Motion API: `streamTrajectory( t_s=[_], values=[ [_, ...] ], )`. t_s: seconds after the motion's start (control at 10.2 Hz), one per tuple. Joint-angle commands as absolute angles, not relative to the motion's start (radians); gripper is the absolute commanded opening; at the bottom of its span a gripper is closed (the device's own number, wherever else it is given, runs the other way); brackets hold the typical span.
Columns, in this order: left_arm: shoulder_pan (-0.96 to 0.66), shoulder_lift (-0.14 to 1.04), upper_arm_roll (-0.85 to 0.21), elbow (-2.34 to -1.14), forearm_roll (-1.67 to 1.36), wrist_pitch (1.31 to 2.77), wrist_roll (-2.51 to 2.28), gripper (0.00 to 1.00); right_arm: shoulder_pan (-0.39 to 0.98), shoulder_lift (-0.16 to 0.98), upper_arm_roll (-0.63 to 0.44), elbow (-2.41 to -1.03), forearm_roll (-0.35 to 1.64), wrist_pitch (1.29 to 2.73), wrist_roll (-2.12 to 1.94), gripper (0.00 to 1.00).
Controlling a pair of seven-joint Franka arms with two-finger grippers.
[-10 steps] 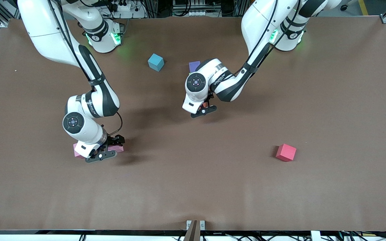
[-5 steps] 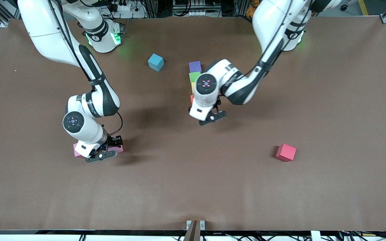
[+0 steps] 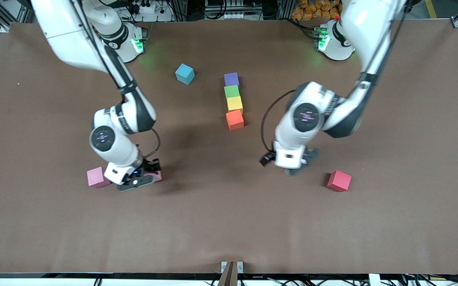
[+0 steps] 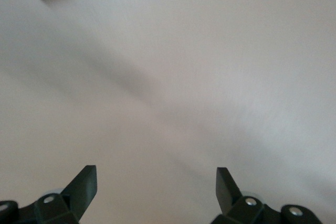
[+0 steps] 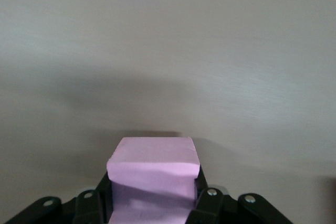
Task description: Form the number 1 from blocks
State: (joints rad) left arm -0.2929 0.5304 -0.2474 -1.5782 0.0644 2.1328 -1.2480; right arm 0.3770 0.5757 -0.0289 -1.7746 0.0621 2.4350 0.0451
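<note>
Column of purple (image 3: 231,78), green (image 3: 231,91), yellow (image 3: 235,103), orange blocks (image 3: 235,119) stood mid-table. Right gripper (image 5: 152,200) clamped light pink block (image 5: 153,174), placement pending. Left gripper (image 4: 156,182) gaped wide, empty, near red block (image 3: 339,180).

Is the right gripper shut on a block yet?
Shut: right gripper clamps the small matte light pink cube between its fingers.
</note>
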Motion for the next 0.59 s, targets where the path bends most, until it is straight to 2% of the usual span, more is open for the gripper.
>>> streamTrajectory(
  t_s=[0.0, 0.29, 0.49],
  values=[
    [-0.188, 0.440, -0.258, -1.598, 0.122, 2.086, -1.263, 1.00, 0.501, 0.566, -0.032, -1.708, 0.077, 2.367, 0.203, 0.00],
    [-0.068, 0.413, -0.261, -1.598, 0.225, 2.045, -1.081, 1.00, 0.674, 0.574, -0.034, -1.672, 0.074, 2.332, 0.378, 0.00],
    [-0.011, 0.396, -0.261, -1.600, 0.225, 2.016, -0.925, 1.00, 0.774, 0.636, -0.034, -1.574, 0.066, 2.266, 0.501, 0.00]
  ],
)
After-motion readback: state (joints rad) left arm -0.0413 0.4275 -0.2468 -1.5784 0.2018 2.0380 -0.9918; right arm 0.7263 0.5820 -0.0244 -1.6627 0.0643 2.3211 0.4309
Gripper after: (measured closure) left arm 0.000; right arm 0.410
